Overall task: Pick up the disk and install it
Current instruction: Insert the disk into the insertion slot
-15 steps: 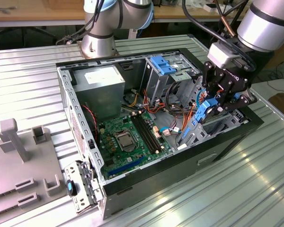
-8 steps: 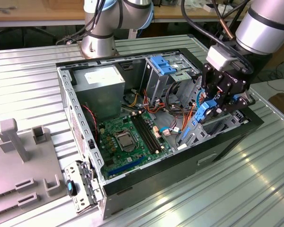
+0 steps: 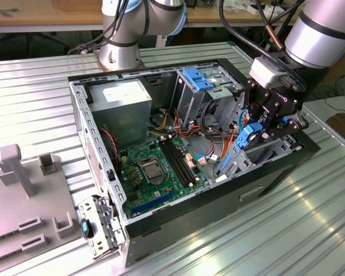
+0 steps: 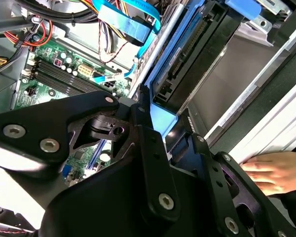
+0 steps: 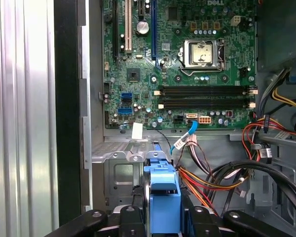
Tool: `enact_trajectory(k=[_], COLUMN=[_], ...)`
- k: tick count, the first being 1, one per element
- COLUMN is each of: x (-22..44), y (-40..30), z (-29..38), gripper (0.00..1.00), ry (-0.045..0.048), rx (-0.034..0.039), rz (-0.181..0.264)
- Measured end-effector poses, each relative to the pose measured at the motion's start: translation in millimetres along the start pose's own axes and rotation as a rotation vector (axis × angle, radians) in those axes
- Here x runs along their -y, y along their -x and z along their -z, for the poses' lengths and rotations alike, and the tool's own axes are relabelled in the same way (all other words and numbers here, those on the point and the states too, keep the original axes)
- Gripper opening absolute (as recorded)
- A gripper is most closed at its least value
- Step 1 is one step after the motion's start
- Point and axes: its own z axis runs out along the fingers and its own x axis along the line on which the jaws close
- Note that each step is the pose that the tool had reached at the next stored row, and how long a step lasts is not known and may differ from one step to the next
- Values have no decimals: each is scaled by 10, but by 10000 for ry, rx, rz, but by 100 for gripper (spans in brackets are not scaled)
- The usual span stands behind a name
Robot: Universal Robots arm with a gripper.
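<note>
Disk (image 3: 246, 139), blue-railed: stands on edge inside the open computer case (image 3: 218, 207), at the case's drive bay, beside its motherboard (image 3: 139, 155). End effector (image 3: 260, 133): fingers clamped tight on its blue rail.

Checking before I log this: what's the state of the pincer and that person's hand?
Pincer: closed on the disk.
Person's hand: open, fingers flat, nothing seen in it.

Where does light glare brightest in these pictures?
Exterior view: glare streaks the ribbed silver metal table. Second wrist view: washed-out patch at the left edge, beside the black gripper. First wrist view: evenly lit green motherboard.
</note>
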Motion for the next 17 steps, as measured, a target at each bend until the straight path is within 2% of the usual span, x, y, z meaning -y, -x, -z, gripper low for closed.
enact_trajectory(k=[4,12,17], x=[0,-1,-2], y=[0,2,1], z=[-1,-69,-75], gripper=[37,37,37], ry=[1,-2,0], rx=[-1,1,0], rz=[0,1,0])
